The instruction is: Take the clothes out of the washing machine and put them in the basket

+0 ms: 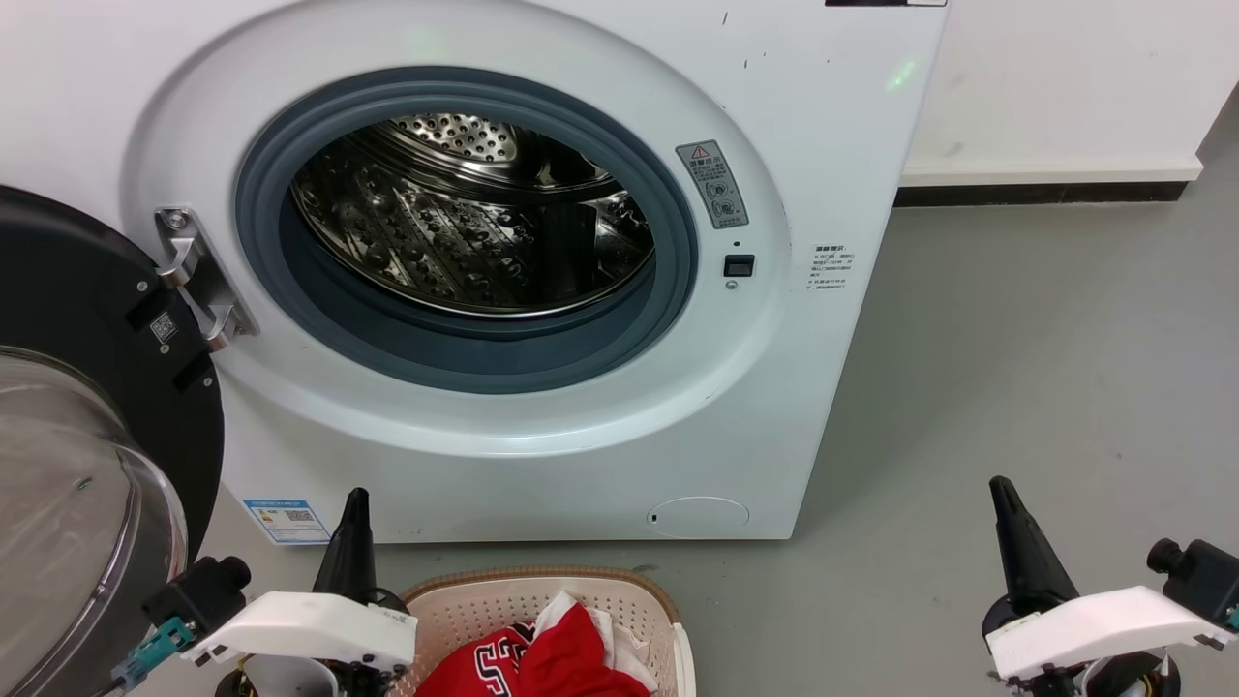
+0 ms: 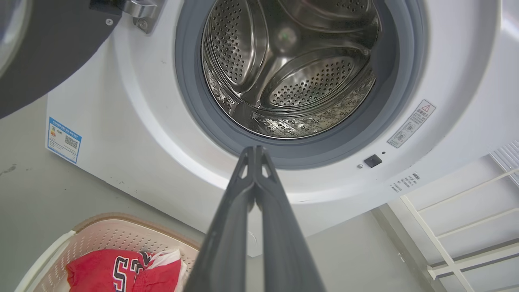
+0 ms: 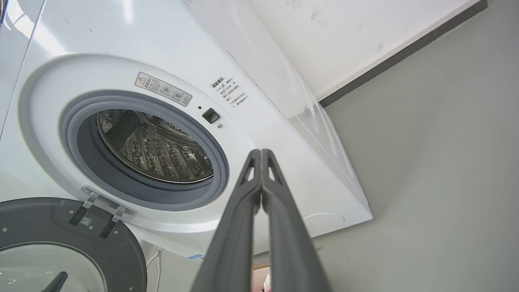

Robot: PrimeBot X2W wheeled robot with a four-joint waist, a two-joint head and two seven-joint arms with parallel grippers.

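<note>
Clothes [image 1: 557, 658], red and white, lie heaped in the basket [image 1: 542, 578], which sits on the floor [image 1: 1016, 368] just before the washing machine [image 1: 832, 145]. We see bare steel in its drum [image 1: 465, 242], and the door [image 1: 58, 281] stands wide open at our left. Our left hand [image 1: 356, 499] hangs beside the basket's left rim. Our right hand [image 1: 1002, 489] is over open floor well to the right. Both hands have their fingers pressed together, gripping nothing.

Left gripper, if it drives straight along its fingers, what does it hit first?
Likely the grey gasket, at its lower lip: the shut left gripper lines up with it. Depth is unclear; slightly higher, it would pass into the drum.
</note>
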